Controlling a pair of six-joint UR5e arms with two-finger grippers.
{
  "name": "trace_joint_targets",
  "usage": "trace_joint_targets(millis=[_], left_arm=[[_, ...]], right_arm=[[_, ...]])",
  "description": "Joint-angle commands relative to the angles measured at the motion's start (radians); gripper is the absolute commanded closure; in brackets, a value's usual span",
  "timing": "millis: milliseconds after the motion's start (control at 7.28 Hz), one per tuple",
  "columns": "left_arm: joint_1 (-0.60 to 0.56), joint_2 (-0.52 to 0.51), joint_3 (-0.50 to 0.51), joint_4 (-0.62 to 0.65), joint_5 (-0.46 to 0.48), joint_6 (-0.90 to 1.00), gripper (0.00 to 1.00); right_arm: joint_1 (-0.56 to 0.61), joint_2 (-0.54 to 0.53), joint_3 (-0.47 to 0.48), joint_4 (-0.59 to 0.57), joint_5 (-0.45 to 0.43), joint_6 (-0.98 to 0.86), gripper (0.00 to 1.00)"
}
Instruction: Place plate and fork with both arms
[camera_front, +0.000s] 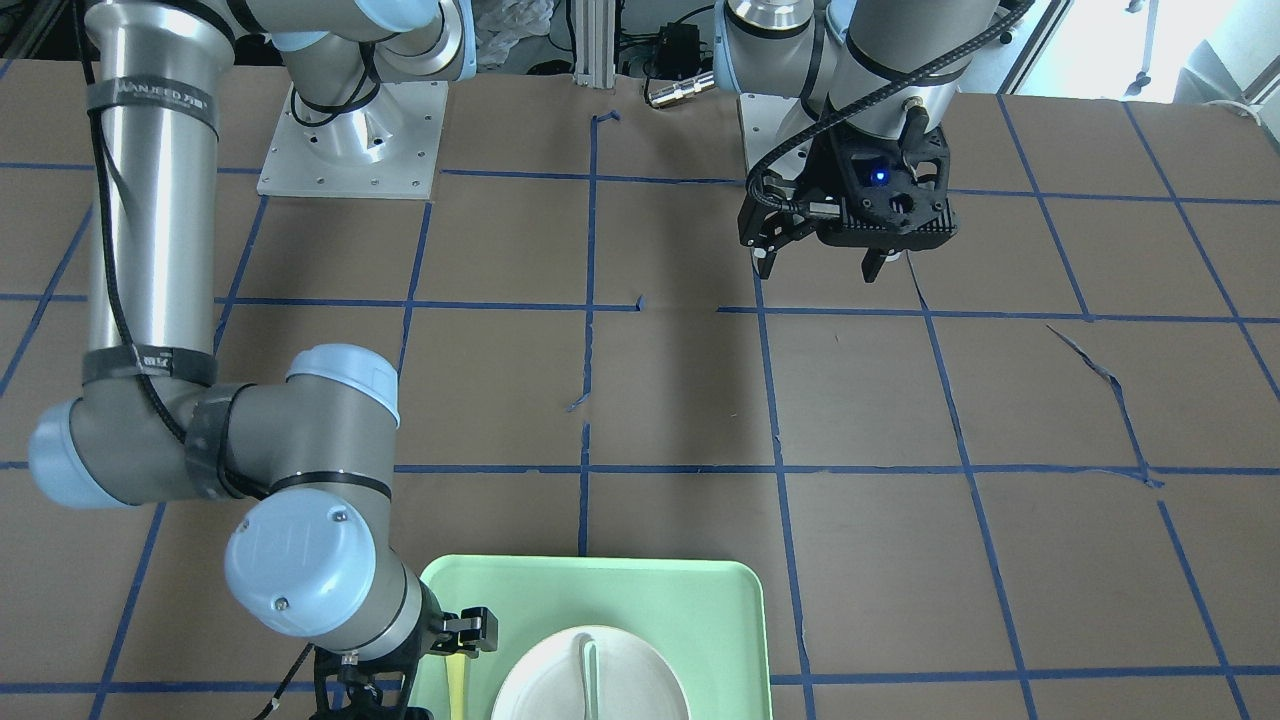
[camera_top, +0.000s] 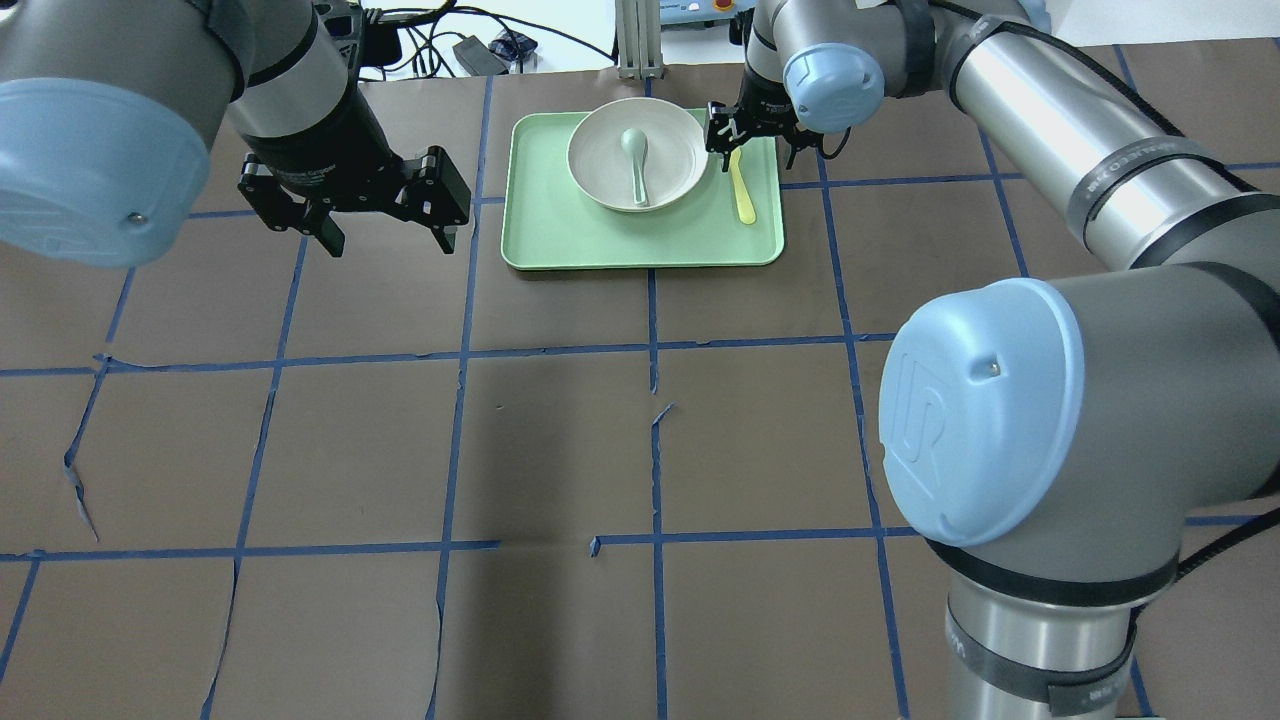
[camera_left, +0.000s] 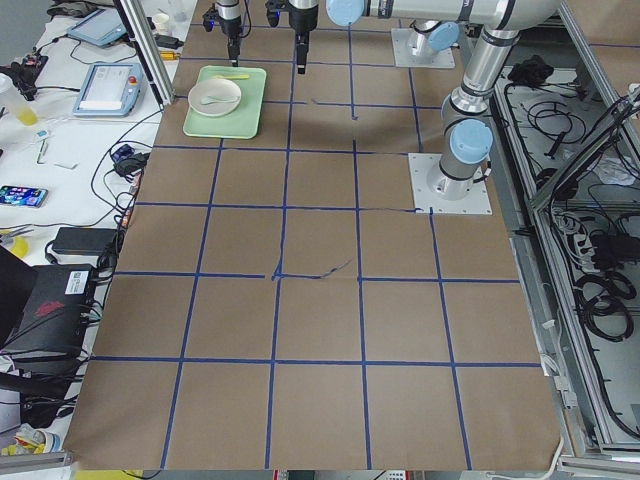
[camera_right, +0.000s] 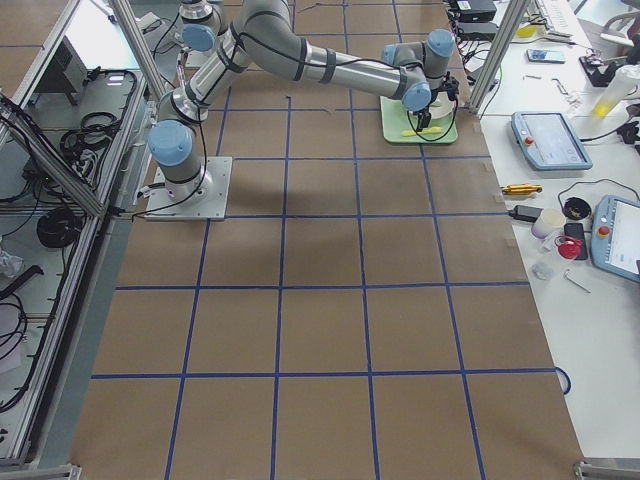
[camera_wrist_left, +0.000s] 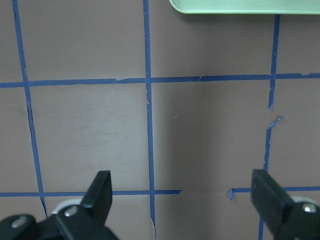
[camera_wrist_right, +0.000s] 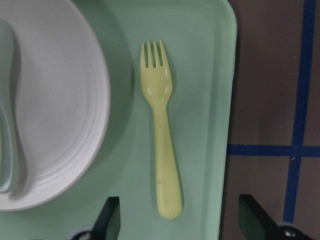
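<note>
The white plate (camera_top: 600, 160) sits on the far part of a light green tray (camera_top: 640, 245); it also shows in the right wrist view (camera_wrist_right: 60, 110). The yellow fork (camera_top: 741, 188) lies flat on the tray just right of the plate, apart from it. My right gripper (camera_top: 757, 148) is open and empty above the fork (camera_wrist_right: 162, 135), with the handle end lying between its fingers (camera_wrist_right: 110, 220). My left gripper (camera_top: 390, 245) is open and empty above bare table left of the tray, and also shows in the front view (camera_front: 817, 270).
A pale grey-green spoon (camera_top: 636, 160) lies in the plate. The brown table (camera_top: 560, 440) carries a grid of blue tape. The tray's near edge (camera_wrist_left: 240, 7) shows at the top of the left wrist view. Both arm bases stand at the robot's side.
</note>
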Motion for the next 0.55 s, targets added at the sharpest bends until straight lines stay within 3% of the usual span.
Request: trace_joint_targets(millis=[0,137,275,412], left_arm=[[0.005,0.003,0.003,-0.002,0.0,0.0,0.0],[0.008,0.004,0.003,-0.002,0.0,0.0,0.0],[0.008,0.004,0.003,-0.002,0.0,0.008,0.0],[0.008,0.009,0.003,-0.002,0.002,0.008,0.0]], right_arm=[[-0.004,-0.258,0.292,-0.028,-0.002,-0.009,0.0],[-0.023,-0.384,0.422,-0.122,-0.01,-0.024,0.0],[-0.055,-0.502,0.494,-0.093,-0.009,-0.027,0.0],[-0.082,-0.61,0.522,0.043,-0.008,-0.041,0.0]])
